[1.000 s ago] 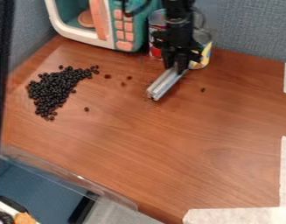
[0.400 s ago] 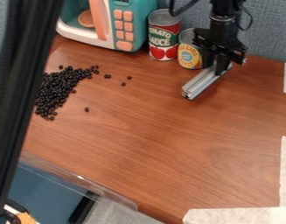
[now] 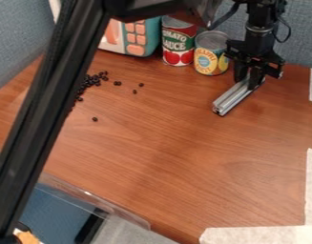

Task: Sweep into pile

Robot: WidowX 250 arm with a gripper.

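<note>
My gripper (image 3: 250, 81) hangs over the upper right of the table, shut on a silver metal bar (image 3: 234, 98) that slants down to the left at or just above the wood. Part of a heap of small black beads (image 3: 89, 83) shows at the upper left; the black arm link hides the rest. A few loose beads (image 3: 117, 83) lie right of the heap, and a single bead (image 3: 95, 119) lies below it. The bar is well to the right of all these beads.
Behind, against the grey partition, stand a toy microwave (image 3: 140, 38), a red-labelled can (image 3: 178, 42) and a yellow-labelled can (image 3: 211, 53). The arm link crosses the left side. White tape (image 3: 260, 235) marks the lower right, and a clear plastic edge (image 3: 88, 199) borders the lower left.
The gripper and bar have moved right, away from the beads, and slightly down in the view. The arm link has swung in from the left, covering much of the heap; both cans are now uncovered.
</note>
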